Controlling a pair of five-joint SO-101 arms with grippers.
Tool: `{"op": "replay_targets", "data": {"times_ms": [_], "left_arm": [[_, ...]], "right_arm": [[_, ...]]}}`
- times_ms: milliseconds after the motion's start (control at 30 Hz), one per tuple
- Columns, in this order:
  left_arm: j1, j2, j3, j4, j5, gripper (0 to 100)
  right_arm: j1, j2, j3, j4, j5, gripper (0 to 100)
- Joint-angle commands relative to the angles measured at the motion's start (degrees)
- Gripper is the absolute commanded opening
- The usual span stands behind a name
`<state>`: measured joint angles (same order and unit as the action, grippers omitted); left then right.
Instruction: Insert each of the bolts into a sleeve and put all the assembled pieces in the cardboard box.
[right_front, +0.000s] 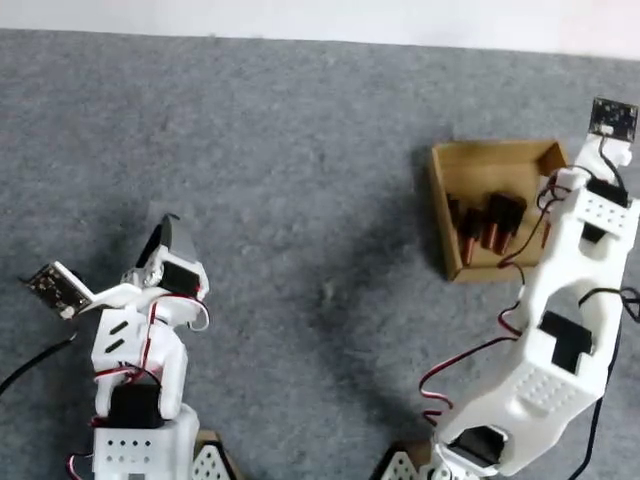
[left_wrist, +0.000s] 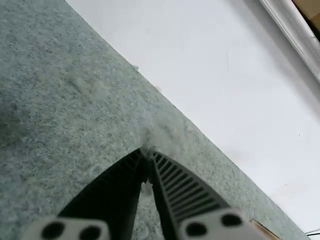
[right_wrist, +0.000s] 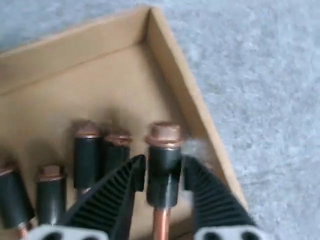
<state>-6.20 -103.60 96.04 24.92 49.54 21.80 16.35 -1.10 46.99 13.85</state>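
Cardboard box (right_front: 490, 168) on the right side of the table (right_front: 280, 180), assembled pieces (right_front: 490, 225) lying inside; right gripper (right_wrist: 164, 167) over the box; left gripper (left_wrist: 147, 161) well apart on the left side.

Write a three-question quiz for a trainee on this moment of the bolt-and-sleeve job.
1. True or false: the left gripper is shut with nothing in it.
2. Pick one. The right gripper is over: A) bare mat, B) the cardboard box, C) the other arm.
3. Fill in the number: the right wrist view shows ___ assembled pieces in the box.

Key: 1 true; 2 B; 3 five.
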Motion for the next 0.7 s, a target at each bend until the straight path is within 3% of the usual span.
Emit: {"op": "replay_targets", "data": {"times_ms": [0,167,367,533,667], "left_arm": [[0.84,-0.48,1.1,-1.32,-0.44,1],[0.84,-0.48,1.1,-1.32,-0.44,1],[0.92,-0.4,1.1,-1.32,-0.53,1],[0.92,-0.4,1.1,-1.32,-0.88,1],[1.63,-0.4,1.1,-1.32,-3.69,1]], "right_arm": [[-3.38,-1.8,-4.0,3.47,3.87,21.5],[-5.49,-2.51,-6.11,12.88,1.76,22.4],[-6.46,-12.0,-6.02,13.67,-6.33,22.4],[-11.21,-22.64,5.14,13.49,-6.59,22.4],[-15.08,-33.27,20.35,7.34,-6.59,22.4]]}}
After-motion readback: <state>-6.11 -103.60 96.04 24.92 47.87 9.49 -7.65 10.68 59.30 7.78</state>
